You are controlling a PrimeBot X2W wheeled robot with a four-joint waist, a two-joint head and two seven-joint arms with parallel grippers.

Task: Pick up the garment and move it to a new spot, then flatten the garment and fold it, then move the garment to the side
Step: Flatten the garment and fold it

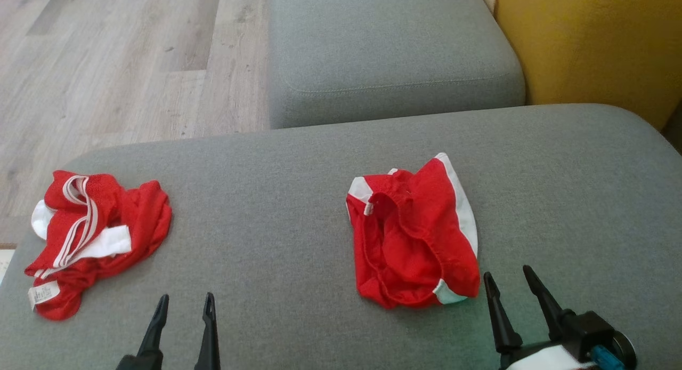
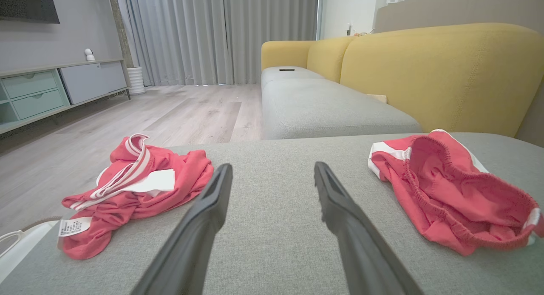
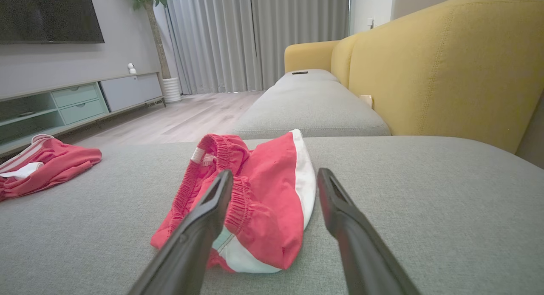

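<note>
Grey woven fabric covered the wide sofa cushion (image 1: 277, 210) on which everything lay. The left gripper (image 1: 186, 298) hovered well above its near edge with its fingers (image 2: 212, 201) spread apart, holding and touching nothing. The right gripper (image 1: 507, 274) was spread about as wide and also held nothing. Its fingers (image 3: 340, 210) hovered just beside the near right corner of the red-and-white shorts (image 1: 415, 236); they did not touch the cloth. The shorts lay rumpled a little right of the cushion's middle. Their long axis ran near to far with the far end leaning slightly right, the elastic waistband gaped open on the upper left side, and a white side panel ran along the right edge. A second red garment (image 1: 101, 236), crumpled and with a white label (image 1: 43, 292) showing, lay well apart at the near left edge. Bare cushion stretched between the two pieces and to the right of the shorts, out to the rounded right edge. Beyond the far edge stood another grey cushion (image 1: 394, 50), a yellow backrest (image 1: 591, 39) at the far right and a wooden floor (image 1: 117, 61) at the far left.
</note>
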